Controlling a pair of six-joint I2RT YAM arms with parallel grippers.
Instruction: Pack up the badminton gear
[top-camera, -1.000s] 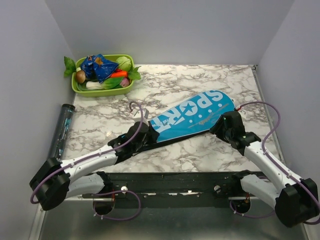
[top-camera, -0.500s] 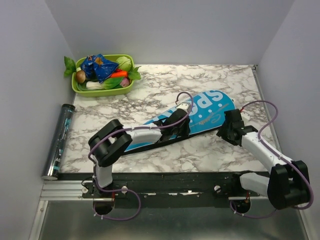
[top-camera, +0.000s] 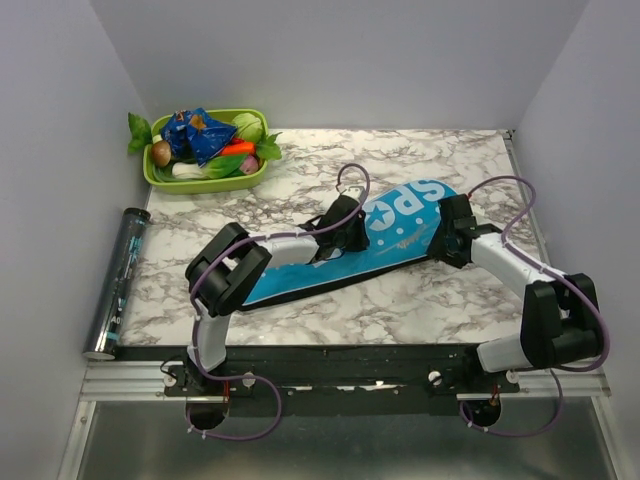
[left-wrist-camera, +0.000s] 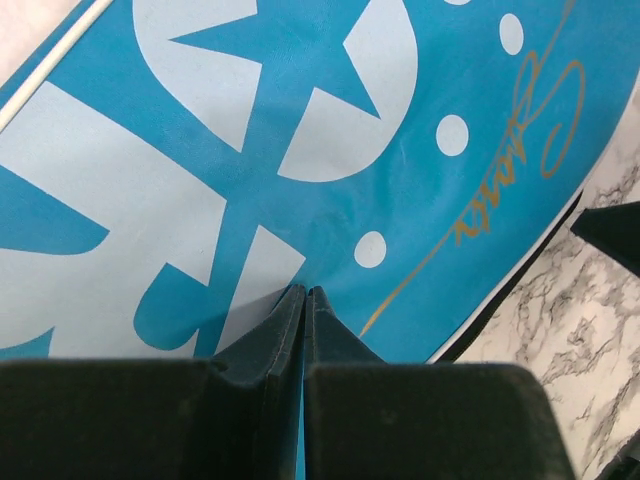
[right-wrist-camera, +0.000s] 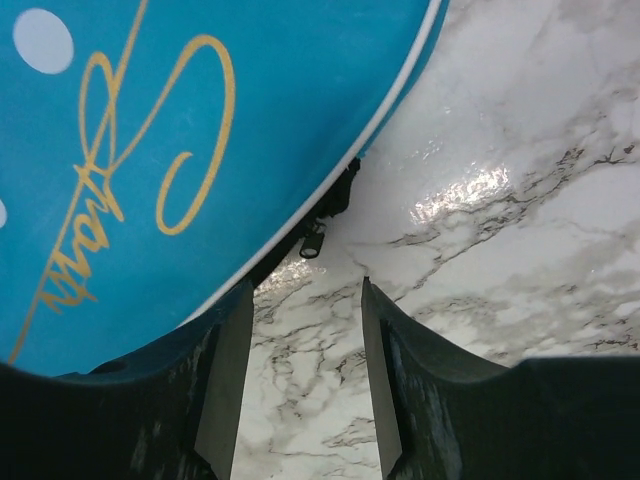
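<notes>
Cover (top-camera: 412, 232) lettering partly under left gripper (top-camera: 352, 230)

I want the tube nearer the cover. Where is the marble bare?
Bare: far right, between the cover and back wall; the band between green tray and cover; the near strip before the cover. Crowded: centre and far-left corner.

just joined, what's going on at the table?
Both arms are at the blue SPORT cover, which lies flat on the marble table. The left tool is shut, tips down on the lettering. The right tool is open at the cover's edge, by the zipper pull. The dark tube lies far left, untouched.
</notes>
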